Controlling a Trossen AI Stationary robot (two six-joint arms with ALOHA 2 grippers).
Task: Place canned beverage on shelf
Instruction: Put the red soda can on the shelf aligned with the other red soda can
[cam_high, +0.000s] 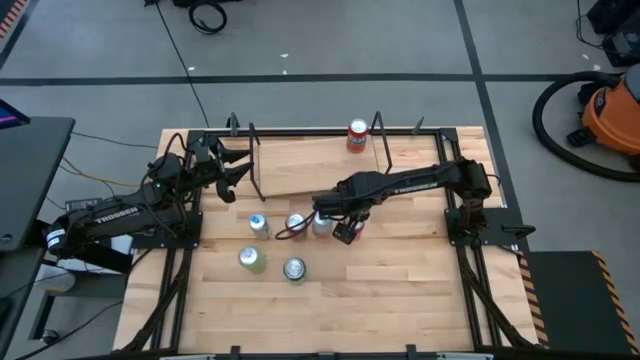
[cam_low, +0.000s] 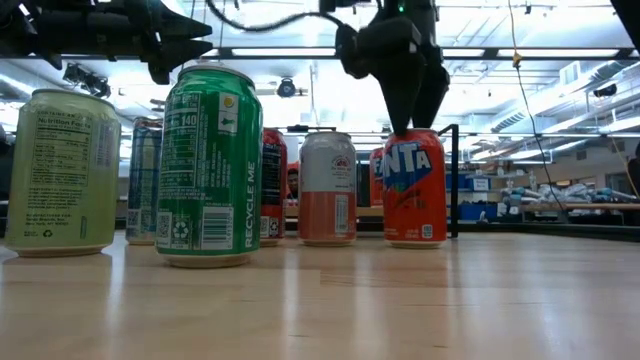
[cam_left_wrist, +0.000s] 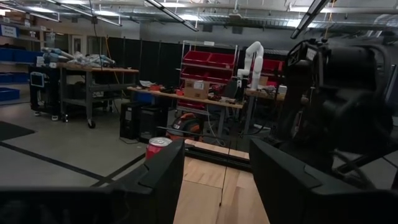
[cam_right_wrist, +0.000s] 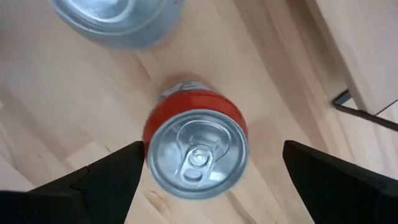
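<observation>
An orange Fanta can (cam_right_wrist: 196, 152) stands upright on the plank table (cam_right_wrist: 74, 106) and also shows in the low view (cam_low: 413, 190). My right gripper (cam_right_wrist: 214, 180) is open just above it, pointing down. One finger stands on either side of the can's top, clear of it in the right wrist view. In the high view this gripper (cam_high: 343, 228) hides the can. The shelf (cam_high: 318, 164) lies at the table's far side. A red can (cam_high: 357, 135) stands upright by the shelf's far edge. My left gripper (cam_high: 238, 168) is open and empty at the far left.
Several other cans stand upright on the table left of the Fanta can: a white one (cam_low: 327, 190), a dark red one (cam_low: 272, 185), a blue one (cam_low: 143, 180), a green one (cam_low: 208, 165) and a pale green one (cam_low: 62, 170). The shelf's black rod uprights (cam_high: 384, 150) rise nearby.
</observation>
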